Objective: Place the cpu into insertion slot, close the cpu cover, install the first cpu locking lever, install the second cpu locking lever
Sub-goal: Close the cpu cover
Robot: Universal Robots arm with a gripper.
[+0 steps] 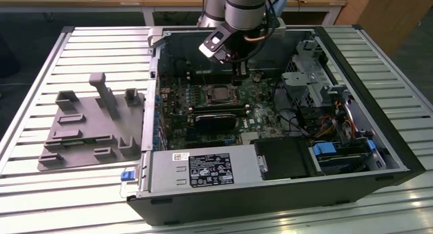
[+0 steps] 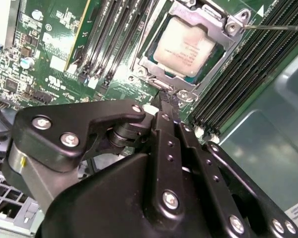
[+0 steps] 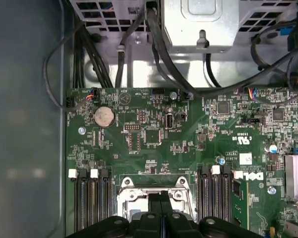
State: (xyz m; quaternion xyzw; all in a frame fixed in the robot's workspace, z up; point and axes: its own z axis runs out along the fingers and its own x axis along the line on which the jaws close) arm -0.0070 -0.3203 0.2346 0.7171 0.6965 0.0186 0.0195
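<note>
Open computer case lies on the slatted desk with the motherboard facing up. The arm reaches down into the case. Its tool is over the board just beside the insertion slot, on the slot's side away from the power supply.

In the second wrist view the cpu sits in the slot. Its pale top shows through the window of the cpu cover, and the frame looks flat down all round the chip. So I'd judge placing and cover done. A thin wire locking lever sticks out from one corner of the slot and runs across the memory slots — it looks unlatched. The other lever I can't make out for sure.

The tool's fingers are pressed together with nothing between them, just a thin seam at the fingertips.

Key relation: the slot lies straight ahead of the tips, along the tool's long axis. The tips are at the slot's near edge, by a corner of the cover — touching or just off, can't tell. The free lever starts at a corner farther from the tips, and its long axis runs off sideways, crossing the tool's axis.

A grey fixture block sits outside the case, well apart from the slot.
</note>
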